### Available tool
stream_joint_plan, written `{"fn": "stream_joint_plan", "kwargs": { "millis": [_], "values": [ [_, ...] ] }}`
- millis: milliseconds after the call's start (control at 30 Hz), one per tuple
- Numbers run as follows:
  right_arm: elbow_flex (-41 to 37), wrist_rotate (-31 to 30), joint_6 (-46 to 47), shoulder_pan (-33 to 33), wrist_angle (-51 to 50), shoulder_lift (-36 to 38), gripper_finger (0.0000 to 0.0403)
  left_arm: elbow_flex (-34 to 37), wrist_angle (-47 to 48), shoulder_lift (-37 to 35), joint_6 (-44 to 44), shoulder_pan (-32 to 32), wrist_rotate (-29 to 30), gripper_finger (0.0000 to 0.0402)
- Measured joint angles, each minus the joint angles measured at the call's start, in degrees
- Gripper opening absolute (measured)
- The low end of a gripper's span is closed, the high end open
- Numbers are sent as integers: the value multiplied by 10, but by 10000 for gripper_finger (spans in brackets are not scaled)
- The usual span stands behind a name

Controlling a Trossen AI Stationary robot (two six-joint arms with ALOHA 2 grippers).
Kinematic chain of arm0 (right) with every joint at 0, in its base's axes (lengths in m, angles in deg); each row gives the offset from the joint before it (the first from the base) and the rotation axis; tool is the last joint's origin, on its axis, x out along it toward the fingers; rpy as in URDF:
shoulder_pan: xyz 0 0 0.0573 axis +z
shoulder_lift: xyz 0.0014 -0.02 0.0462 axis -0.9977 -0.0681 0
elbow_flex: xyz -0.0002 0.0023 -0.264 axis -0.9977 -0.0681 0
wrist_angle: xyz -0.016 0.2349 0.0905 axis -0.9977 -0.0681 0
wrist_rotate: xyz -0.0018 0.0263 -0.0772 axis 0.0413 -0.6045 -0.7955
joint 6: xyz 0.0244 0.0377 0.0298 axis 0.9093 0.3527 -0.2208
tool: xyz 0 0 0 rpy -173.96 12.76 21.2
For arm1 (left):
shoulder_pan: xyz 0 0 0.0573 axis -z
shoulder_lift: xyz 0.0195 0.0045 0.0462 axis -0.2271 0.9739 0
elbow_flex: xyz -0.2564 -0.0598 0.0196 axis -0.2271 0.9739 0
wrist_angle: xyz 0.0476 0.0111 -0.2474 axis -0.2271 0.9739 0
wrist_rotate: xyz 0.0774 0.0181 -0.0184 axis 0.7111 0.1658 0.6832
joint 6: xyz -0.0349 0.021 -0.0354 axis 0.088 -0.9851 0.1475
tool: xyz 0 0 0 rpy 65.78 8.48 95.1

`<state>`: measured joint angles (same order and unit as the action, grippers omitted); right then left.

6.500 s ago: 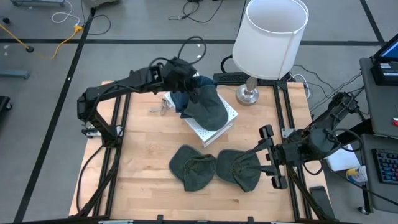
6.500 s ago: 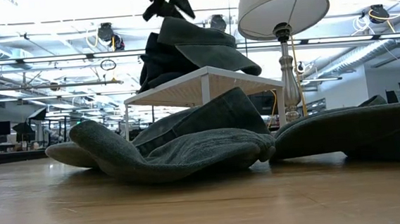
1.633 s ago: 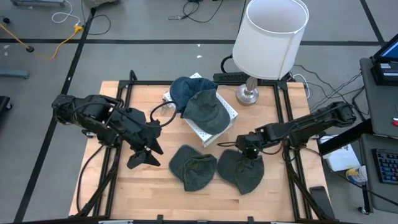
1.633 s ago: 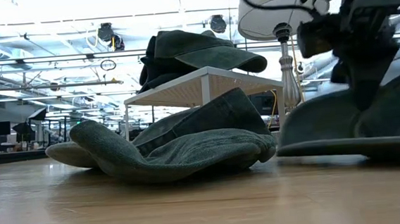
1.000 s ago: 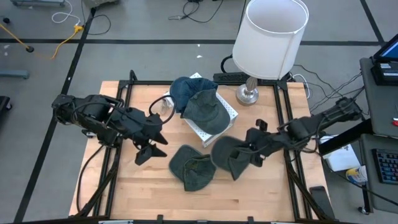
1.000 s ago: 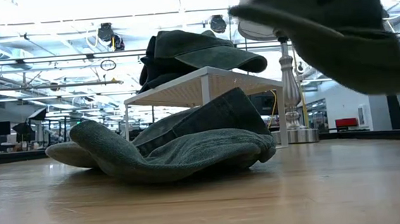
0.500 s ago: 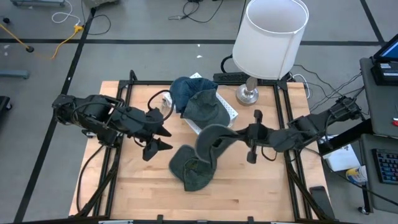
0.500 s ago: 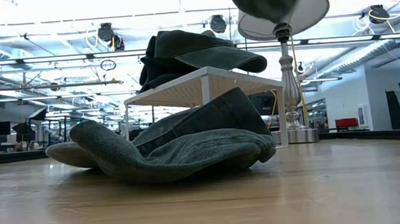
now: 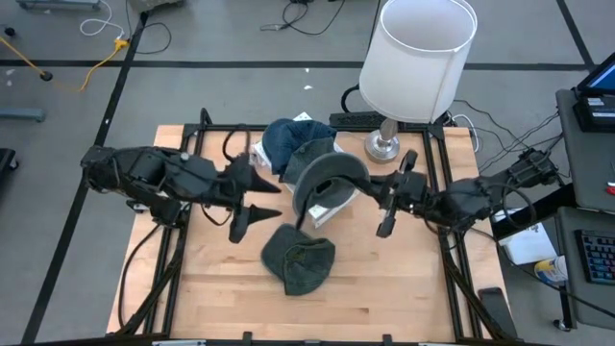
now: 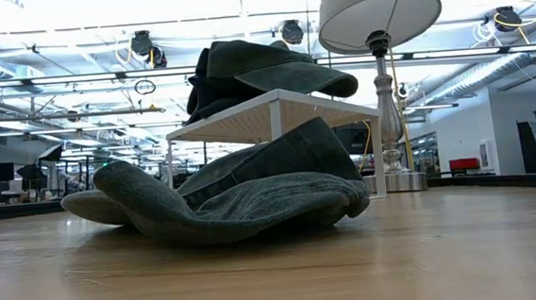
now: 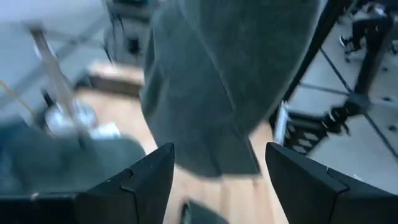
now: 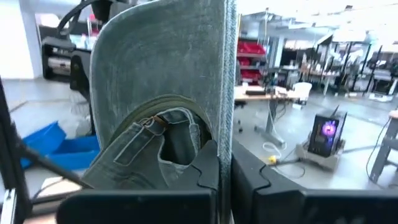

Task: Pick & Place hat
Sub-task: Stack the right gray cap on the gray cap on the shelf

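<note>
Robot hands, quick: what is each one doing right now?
Left tool: open, holding nothing, near the lifted grey hat.
Right tool: closed, gripping the grey hat in the air by the white stand.

On the table (image 9: 384, 288) we see one hat (image 9: 298, 259) lying in front of the small stand (image 9: 354, 173), two hats (image 9: 288, 144) piled on that stand, and the lamp (image 9: 418, 58) behind to its right.

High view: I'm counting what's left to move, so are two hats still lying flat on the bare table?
No: only one hat lies on the table; the right gripper holds another hat aloft.
</note>
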<state>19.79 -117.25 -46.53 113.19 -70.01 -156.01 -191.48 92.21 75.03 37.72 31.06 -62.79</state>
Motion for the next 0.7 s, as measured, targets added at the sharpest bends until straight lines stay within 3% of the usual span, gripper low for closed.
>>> {"fn": "stream_joint_plan", "kwargs": {
  "millis": [133, 267, 600, 700],
  "values": [
    [0, -22, -33, 0, 46, -6, 3, 0, -58, 2, -64, 0, 46, 257],
    [0, -57, -62, 0, 71, -14, 3, 1, -108, 7, -118, -1, 55, 257],
    [0, -55, -97, -1, 126, -25, 3, 0, -166, 34, -154, -11, 87, 256],
    [0, -56, -97, -1, 132, -24, 3, 0, -170, 40, -152, -15, 101, 236]
  ]
}}
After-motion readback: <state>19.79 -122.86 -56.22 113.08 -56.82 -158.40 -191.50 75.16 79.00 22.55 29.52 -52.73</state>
